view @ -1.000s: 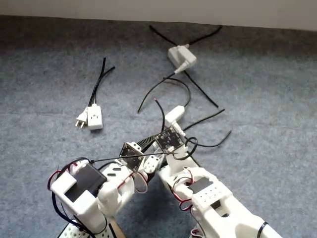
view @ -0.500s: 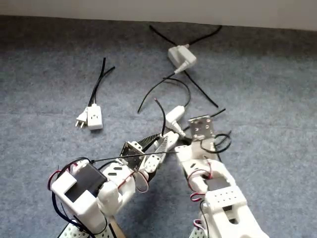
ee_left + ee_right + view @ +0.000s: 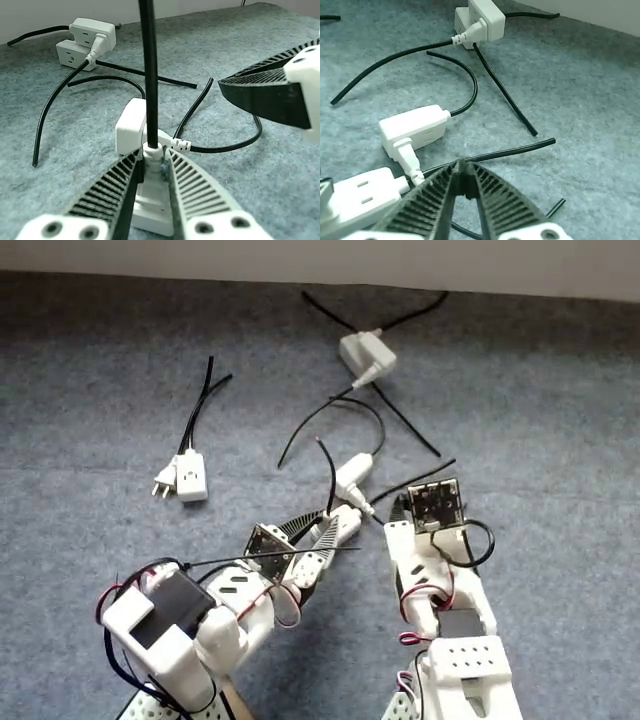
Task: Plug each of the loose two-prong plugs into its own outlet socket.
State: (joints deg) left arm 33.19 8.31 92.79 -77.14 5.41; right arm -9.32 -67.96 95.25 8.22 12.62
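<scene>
1. The loose plug is lying at the left of the grey carpet. Its prongs are pointing away from its cord, its side is touching a white outlet block, and it is well apart from both arms.
2. To me it is looking small, light and hard-shelled, with smooth plastic that could be slipping in a loose grip. I would be taking it across the flat sides of the body, behind the prongs, and not by the cord, which looks stiff enough to twist the plug about.
3. That outlet block is looking just as light. It would probably be sliding on the carpet under a push, so it is likely needing a second grip.
4. The left gripper is clamping a white plug seated in another socket block, and the plug's black cord is standing straight up between the fingers.
5. The right gripper is sitting with its fingers closed together, tips just over a thin black lead. I cannot tell whether it is pinching it.
6. Just beyond them a middle socket is already carrying a seated plug, and the far pair is looking joined too.
7. Loose black cords are looping around the centre, near both grippers, and could be snagging an arm swinging left.
</scene>
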